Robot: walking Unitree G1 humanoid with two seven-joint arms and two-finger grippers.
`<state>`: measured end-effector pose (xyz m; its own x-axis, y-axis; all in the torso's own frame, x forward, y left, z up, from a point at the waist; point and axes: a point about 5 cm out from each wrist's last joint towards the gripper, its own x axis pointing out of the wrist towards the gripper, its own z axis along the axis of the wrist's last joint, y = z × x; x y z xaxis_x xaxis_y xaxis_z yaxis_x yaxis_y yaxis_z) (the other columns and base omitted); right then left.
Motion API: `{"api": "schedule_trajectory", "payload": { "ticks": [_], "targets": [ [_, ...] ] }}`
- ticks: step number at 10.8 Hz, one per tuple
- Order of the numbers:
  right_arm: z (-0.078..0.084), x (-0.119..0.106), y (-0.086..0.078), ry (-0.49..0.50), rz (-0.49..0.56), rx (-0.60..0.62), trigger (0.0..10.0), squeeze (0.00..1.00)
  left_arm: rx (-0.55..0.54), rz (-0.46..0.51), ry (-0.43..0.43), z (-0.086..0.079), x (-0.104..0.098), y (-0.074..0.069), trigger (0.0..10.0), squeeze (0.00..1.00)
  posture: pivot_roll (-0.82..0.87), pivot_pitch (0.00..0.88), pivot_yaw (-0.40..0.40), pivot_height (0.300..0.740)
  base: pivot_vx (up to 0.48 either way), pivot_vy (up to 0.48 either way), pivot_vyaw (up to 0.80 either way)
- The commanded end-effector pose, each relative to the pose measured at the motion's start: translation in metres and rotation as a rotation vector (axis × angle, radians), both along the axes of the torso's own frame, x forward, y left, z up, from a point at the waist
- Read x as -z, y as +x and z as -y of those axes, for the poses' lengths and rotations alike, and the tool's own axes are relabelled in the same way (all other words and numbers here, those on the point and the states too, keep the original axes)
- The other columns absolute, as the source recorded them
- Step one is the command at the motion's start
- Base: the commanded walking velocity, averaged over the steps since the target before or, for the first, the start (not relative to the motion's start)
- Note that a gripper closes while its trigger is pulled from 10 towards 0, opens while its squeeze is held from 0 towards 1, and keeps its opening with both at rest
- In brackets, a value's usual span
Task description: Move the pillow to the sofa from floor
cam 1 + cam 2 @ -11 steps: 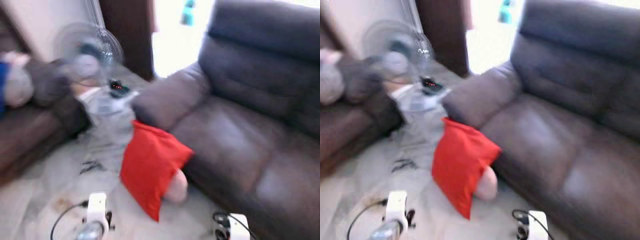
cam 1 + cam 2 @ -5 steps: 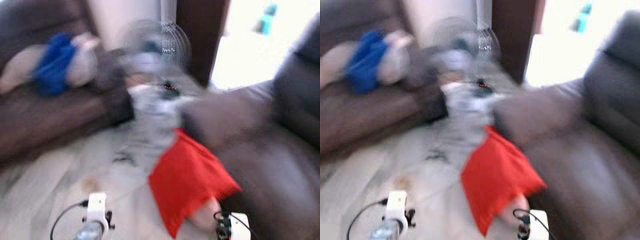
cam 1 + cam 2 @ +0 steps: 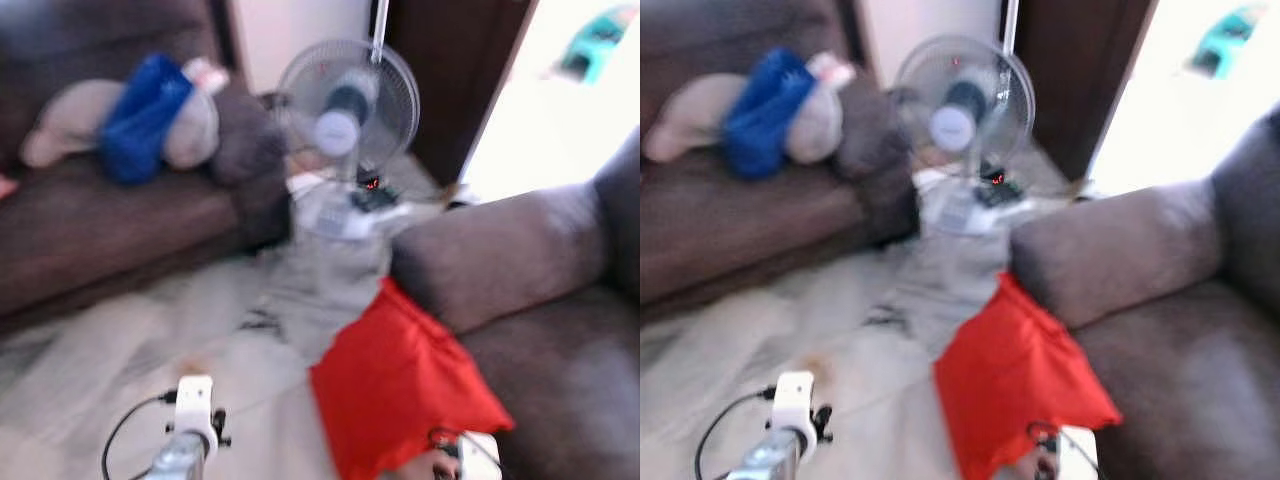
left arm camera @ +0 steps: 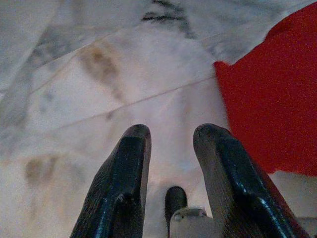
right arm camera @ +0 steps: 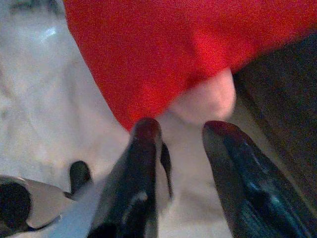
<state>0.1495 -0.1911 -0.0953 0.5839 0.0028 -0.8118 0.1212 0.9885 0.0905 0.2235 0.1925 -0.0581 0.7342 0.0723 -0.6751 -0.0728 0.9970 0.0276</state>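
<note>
Approach stage, blurred head views. The red pillow [image 3: 400, 395] lies on the marble floor [image 3: 120, 340], leaning against the sofa [image 3: 560, 340] front below its armrest. Right hand [image 5: 181, 134], fingers parted and empty, hovers just short of the pillow's lower corner; left hand [image 4: 171, 144], likewise parted, hangs over bare floor. Grasp, lift and placement all remain.

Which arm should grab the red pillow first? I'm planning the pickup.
Probably the right. The right gripper is open, pointing at the red pillow close ahead; the left gripper faces bare floor, pillow off to its side.
</note>
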Motion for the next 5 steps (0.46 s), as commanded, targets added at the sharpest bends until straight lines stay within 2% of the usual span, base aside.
{"api": "schedule_trajectory", "payload": {
  "ticks": [1, 5],
  "targets": [
    [-0.0110, 0.0001, 0.0028, 0.031, 0.011, 0.006, 10.0, 0.00, -0.013, -0.019, 0.001, -0.0053, 0.0030, -0.0057, 10.0, 0.00, 0.02, 0.078, -0.025, 0.740, 0.000, 0.000, 0.00],
    [-0.0070, -0.0019, 0.0066, 0.024, 0.024, 0.005, 10.0, 0.00, -0.029, -0.040, 0.007, -0.0054, 0.0057, -0.0095, 10.0, 0.00, 0.02, 0.083, -0.027, 0.740, 0.000, 0.000, 0.00]
  ]
}}
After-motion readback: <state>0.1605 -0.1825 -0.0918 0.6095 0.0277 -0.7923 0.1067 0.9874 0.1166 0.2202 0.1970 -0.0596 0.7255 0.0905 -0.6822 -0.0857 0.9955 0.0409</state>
